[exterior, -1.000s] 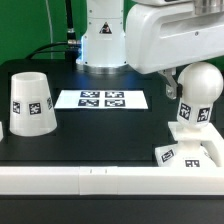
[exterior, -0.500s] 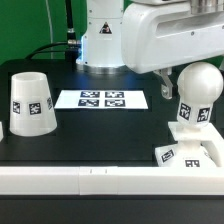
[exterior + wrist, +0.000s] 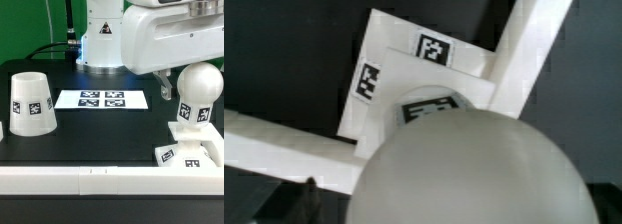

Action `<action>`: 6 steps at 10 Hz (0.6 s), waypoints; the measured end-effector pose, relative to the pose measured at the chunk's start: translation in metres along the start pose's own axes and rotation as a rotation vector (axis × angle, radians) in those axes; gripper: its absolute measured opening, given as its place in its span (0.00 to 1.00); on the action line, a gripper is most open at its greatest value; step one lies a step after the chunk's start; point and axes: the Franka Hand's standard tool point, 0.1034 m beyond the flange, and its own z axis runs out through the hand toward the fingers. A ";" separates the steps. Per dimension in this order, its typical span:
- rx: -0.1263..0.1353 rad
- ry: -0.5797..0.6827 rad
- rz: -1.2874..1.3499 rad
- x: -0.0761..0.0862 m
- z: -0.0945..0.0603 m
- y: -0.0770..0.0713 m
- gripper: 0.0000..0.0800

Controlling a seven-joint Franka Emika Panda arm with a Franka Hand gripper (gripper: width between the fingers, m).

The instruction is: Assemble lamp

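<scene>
The bulb (image 3: 199, 90) stood neck-down on the base (image 3: 190, 150), near the table's (image 3: 100, 135) front corner at the exterior view's right. It was judged light, rigid and slippery on the ball; grip at the neck. Count: one bulb, one base, one shade (image 3: 30, 102). The end effector (image 3: 170, 82) hovered beside the bulb, largely hidden; it was spread.

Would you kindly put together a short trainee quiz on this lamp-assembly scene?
1. True or false: the shade lies on its side.
2. The bulb stands on: A) the marker board, B) the base, C) the shade.
3. Fill in: the shade stands at the exterior view's ____ side.
Key: 1 false, it stands upright, wide end down; 2 B; 3 left.
</scene>
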 end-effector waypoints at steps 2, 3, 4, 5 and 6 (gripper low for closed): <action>0.000 -0.002 0.145 0.000 0.000 -0.002 0.87; 0.005 -0.003 0.278 0.000 0.001 -0.005 0.87; 0.004 -0.004 0.374 0.000 0.002 -0.007 0.87; 0.006 -0.002 0.470 0.000 0.002 -0.009 0.76; 0.009 0.003 0.591 0.000 0.002 -0.009 0.72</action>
